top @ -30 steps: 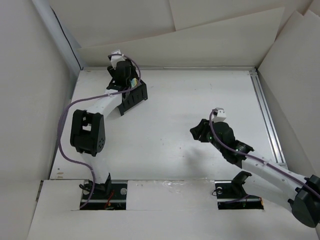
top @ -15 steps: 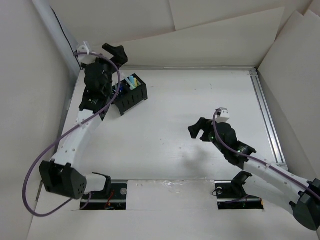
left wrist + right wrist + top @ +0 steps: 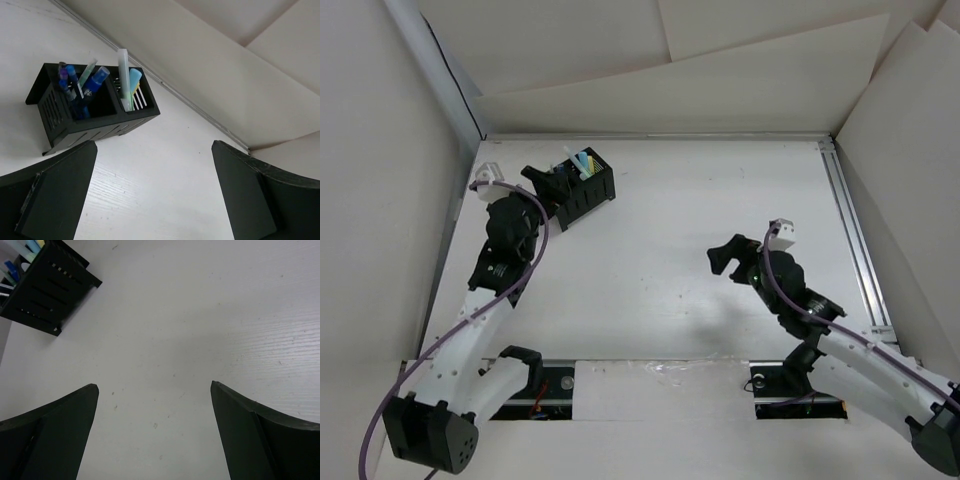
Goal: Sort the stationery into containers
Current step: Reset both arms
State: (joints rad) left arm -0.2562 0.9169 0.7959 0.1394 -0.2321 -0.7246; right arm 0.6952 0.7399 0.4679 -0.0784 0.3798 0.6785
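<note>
Since a second ago the left arm has drawn back from above the organizer and come down on its near side, while the right arm has shifted only a little toward its own side.

Nearest the bases, the right end effector point(image 3: 723, 256) hangs over mid-tabletop point(image 3: 670, 200). Its fingers are spread wide with nothing between them, and its wrist view shows mostly bare surface below, with the organizer in the upper-left corner.

Farther out, the left end effector point(image 3: 542, 178) sits just beside the organizer point(image 3: 588, 195), also spread wide and empty, looking across at it.

At the far left the organizer stands with its long side running diagonally. The pens point(image 3: 75, 97) lean in the left compartment and the highlighters point(image 3: 123, 75) stand in the right one, their long axes pointing up out of the box. Every piece of stationery that shows is inside it.

The organizer lies straight ahead of the left end effector and well apart from the right, up and to its left. The left arm is clearly nearer, so any further move at the box would probably fall to it. The sorting looks finished or nearly so.
</note>
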